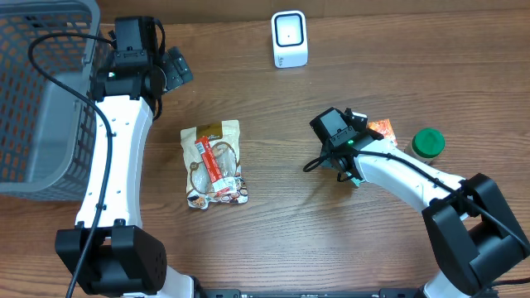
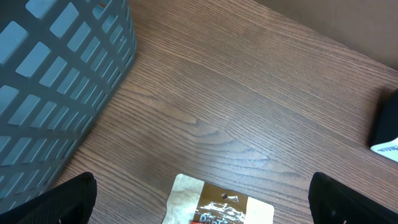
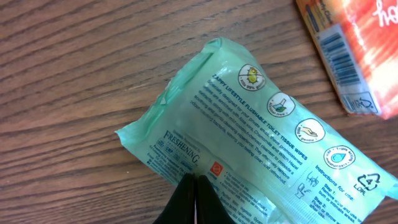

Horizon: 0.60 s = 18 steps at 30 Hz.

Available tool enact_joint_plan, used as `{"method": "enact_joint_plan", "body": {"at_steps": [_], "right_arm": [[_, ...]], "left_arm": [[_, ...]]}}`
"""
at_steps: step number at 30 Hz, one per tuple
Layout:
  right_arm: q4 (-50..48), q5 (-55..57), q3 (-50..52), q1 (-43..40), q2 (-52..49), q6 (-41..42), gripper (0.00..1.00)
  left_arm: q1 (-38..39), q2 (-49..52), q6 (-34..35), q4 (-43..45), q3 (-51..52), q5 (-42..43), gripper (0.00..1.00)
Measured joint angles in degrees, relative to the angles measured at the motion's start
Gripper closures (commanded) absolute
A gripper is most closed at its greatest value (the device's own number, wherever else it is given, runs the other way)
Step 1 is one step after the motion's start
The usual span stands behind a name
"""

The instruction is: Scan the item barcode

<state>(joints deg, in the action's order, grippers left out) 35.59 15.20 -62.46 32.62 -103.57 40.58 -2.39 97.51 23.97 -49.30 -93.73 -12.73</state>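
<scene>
Left gripper: the left gripper [image 1: 171, 71] is wide open and holds nothing, up in the upper left of the overhead view.
Right gripper: the right gripper [image 3: 194, 200] is closed tight, its black tips together on the near edge of the wipes pack [image 3: 249, 130]; I cannot tell if it pinches the wrapper.
Wipes pack: light green, lying flat on the wooden table [image 1: 331, 240], right of the middle.
Orange pack: the orange pack [image 3: 348, 50] is just beside the wipes pack, barcode showing.
Green tub: the green tub [image 1: 428, 143] sits at the far right.
Scanner: the white scanner [image 1: 289, 38] stands at the top middle.
Snack bag: the snack bag [image 1: 214, 163] lies in the middle.
Basket: the grey basket [image 1: 41, 91] is at the left edge.
</scene>
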Motion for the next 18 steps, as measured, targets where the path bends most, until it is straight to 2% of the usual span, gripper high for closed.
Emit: {"method": "enact_joint_plan", "body": {"at_steps": [5, 18], "right_arm": [[-0.5, -2.6, 0.0, 0.0, 0.0, -3.0, 0.96], [-0.4, -3.4, 0.0, -1.5, -2.6, -4.4, 0.96]], "left_arm": [[0.0, 0.0, 0.0, 0.0, 0.0, 0.0, 0.0], [0.0, 0.0, 0.0, 0.0, 0.0, 0.0, 0.0]]}}
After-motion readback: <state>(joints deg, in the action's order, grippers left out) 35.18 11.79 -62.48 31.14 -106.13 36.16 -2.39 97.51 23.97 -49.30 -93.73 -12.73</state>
